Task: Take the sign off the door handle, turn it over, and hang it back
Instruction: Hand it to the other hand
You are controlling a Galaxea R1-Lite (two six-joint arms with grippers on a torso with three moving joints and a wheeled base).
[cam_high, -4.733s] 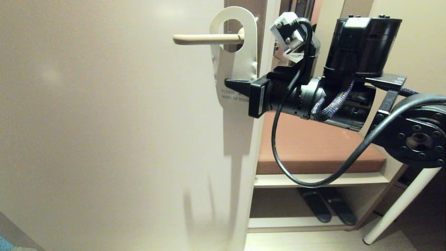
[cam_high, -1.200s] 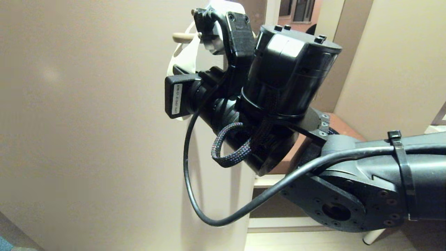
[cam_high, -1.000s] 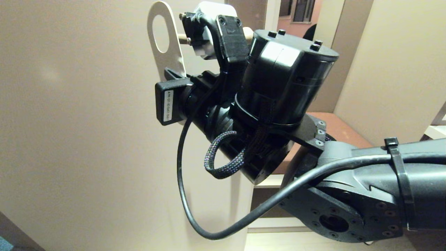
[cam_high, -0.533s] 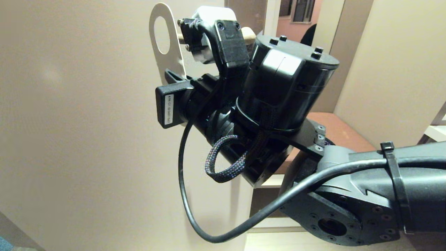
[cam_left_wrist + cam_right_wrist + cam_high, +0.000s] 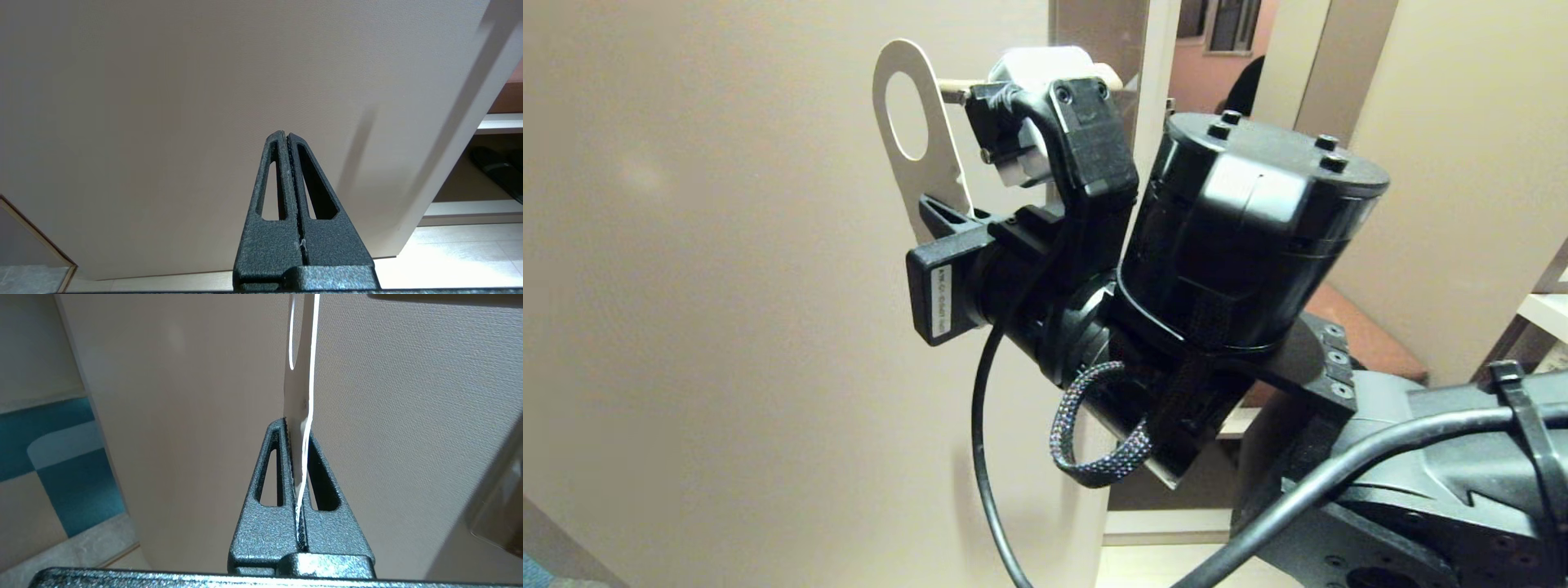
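The sign (image 5: 935, 175) is a round-ended card with an oval hole, its white face towards me. It stands upright in front of the door, just left of the door handle's tip. My right gripper (image 5: 929, 206) is shut on its lower part. In the right wrist view the sign (image 5: 300, 396) shows edge-on, pinched between the right gripper's (image 5: 297, 428) jaws. The cream door handle (image 5: 953, 84) shows only as a short piece; the wrist camera hides the rest. My left gripper (image 5: 286, 134) is shut on nothing, low down, facing the door's lower part.
The beige door (image 5: 727, 286) fills the left; its free edge (image 5: 1152, 98) runs down past the brown backplate (image 5: 1094, 33). Beyond the edge are a bench with a brown cushion (image 5: 1364, 335) and dark slippers (image 5: 496, 169) on a low shelf. My right forearm (image 5: 1421, 457) fills the lower right.
The sign hung on the handle several seconds ago; it has since slid left off the tip. In the last half second my right wrist drew back to the right and slightly down, with the sign.
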